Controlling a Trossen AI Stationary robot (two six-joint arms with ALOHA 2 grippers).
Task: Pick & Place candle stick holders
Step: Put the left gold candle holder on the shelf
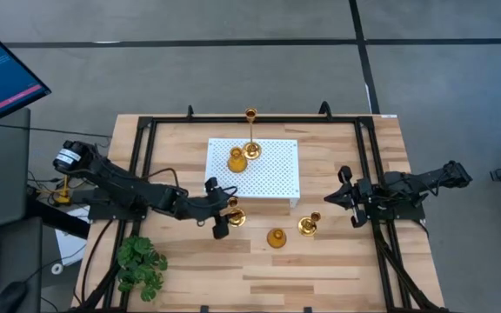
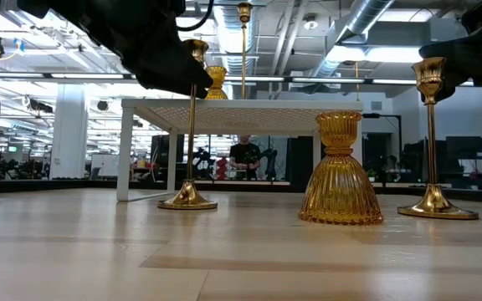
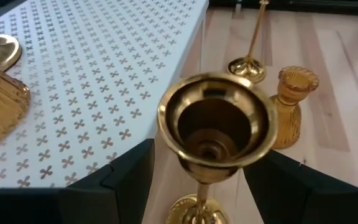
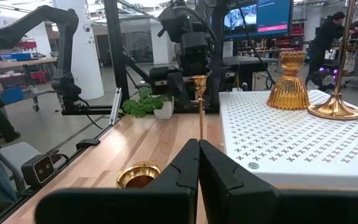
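High view: the left gripper (image 1: 225,216) sits partly open around a tall gold candle holder (image 1: 236,217) near the white board's (image 1: 272,178) front left corner, ready to squeeze it. The right gripper (image 1: 333,198), shut and empty, waits near the worktop's right edge.

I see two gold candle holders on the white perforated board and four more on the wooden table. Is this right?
Not quite. Two holders stand on the white perforated board, but only three on the wooden table, as the high view shows: one between the left gripper's open fingers, plus two others.
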